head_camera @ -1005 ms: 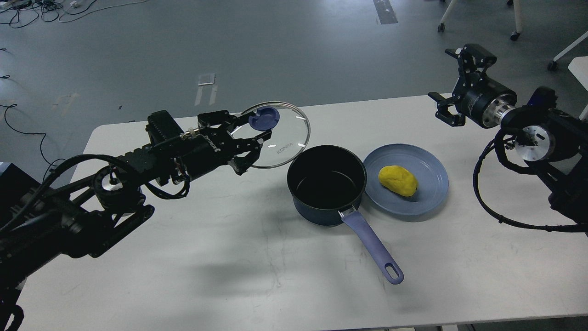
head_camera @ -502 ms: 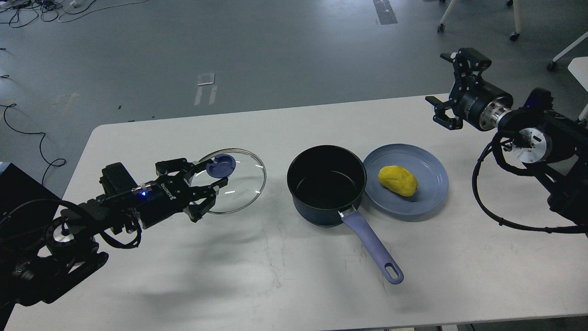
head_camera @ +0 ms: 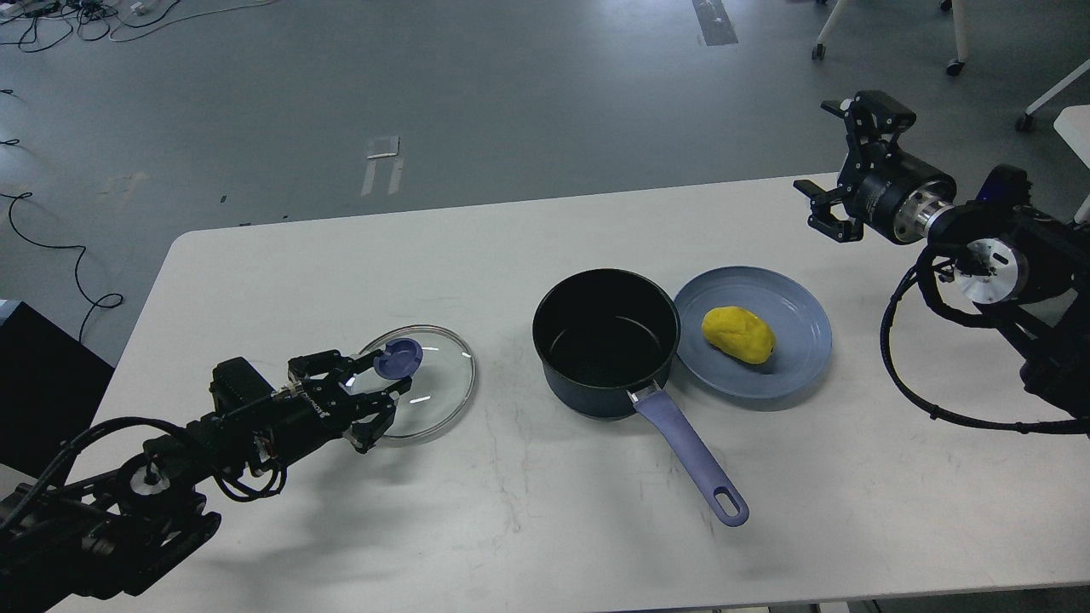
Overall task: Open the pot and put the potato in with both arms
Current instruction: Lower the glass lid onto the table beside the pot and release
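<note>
So the stuff sits on a white table (head_camera: 528,528) with rounded corners, a bit scuffed and marked near the middle. A blue plate (head_camera: 800,358) lies flat on it, right of centre. Behind the table it's all grey floor (head_camera: 511,94), with a pale rectangular patch (head_camera: 381,147) stuck on it and a darker strip (head_camera: 714,21) near the top edge. Black cables (head_camera: 51,17) tangle in the top-left corner, another cable (head_camera: 51,247) snakes along the left side. White chair legs (head_camera: 958,34) on casters poke in top right.

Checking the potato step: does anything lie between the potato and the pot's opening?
Nothing visible does. The potato lies on the plate beside the open pot; the lid is off, at the left gripper.
</note>
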